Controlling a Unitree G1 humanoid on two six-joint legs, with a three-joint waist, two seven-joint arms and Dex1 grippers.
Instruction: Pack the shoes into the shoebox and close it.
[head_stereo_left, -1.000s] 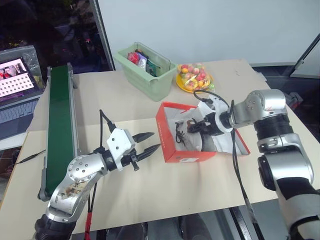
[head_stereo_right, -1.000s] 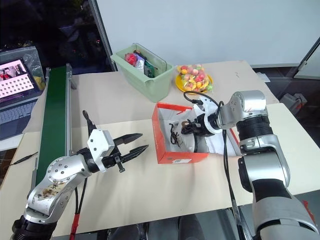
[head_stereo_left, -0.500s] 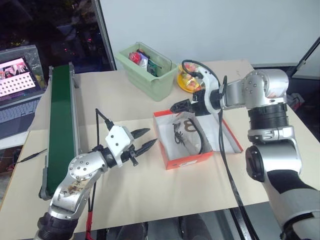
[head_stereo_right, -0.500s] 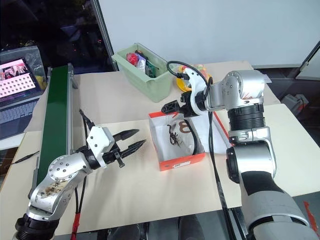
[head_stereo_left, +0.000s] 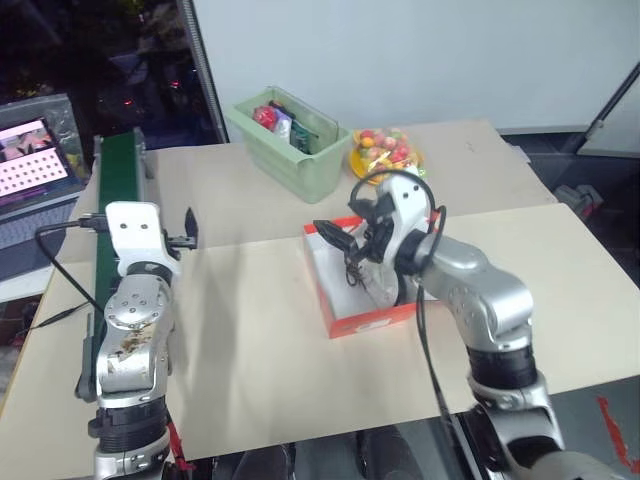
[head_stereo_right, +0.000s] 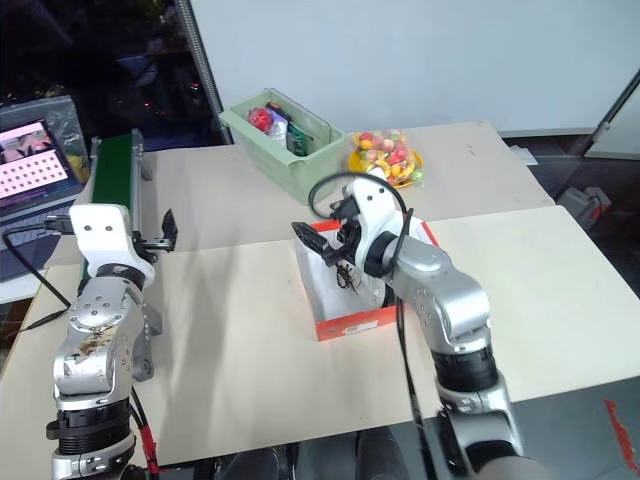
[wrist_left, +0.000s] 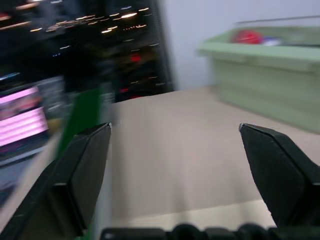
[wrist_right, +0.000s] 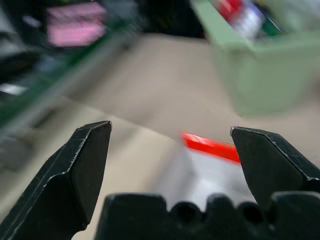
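Note:
The red shoebox stands in the middle of the table with its white inside showing. A pale shoe with dark laces lies inside it, partly covered by my right forearm, which also hides the lid. My right gripper is open and empty; it hovers over the box's left end, and the box's red rim shows between its fingers. My left gripper is open wide with nothing in it. It is held far to the left, near the green belt and well away from the box.
A pale green bin with packets stands at the back, and a yellow plate of coloured sweets is beside it. A green conveyor belt runs along the table's left side. A lit screen sits beyond it.
My left arm has swung out to the left and its gripper has opened wide. My right gripper has risen out of the box and moved to its left end.

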